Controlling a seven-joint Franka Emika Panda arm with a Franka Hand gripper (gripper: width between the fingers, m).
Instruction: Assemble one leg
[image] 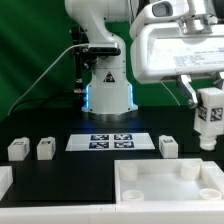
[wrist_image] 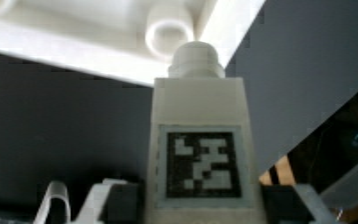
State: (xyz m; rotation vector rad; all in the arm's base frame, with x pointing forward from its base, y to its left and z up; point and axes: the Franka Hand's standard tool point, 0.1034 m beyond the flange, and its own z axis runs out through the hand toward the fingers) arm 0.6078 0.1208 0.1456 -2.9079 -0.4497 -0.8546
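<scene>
Exterior view: at the frame's right we see the gripper (image: pixel 206 96) clamped on the leg (image: pixel 208 120), which hangs above the white panel (image: pixel 140 164); we judge the leg light, rigid and slick, best pinched across its flat sides.

The exterior camera sits a bit above the table (image: pixel 60 125) and a good way back, looking over the white panel (image: pixel 165 186) toward the robot base (image: pixel 107 88) behind it, so pretty much everything fits in. The wrist camera is crammed in super close, staring along the leg (wrist_image: pixel 199 140) at a corner of that same panel (wrist_image: pixel 69 25). Panel and leg (image: pixel 208 118) are what both views share.
</scene>
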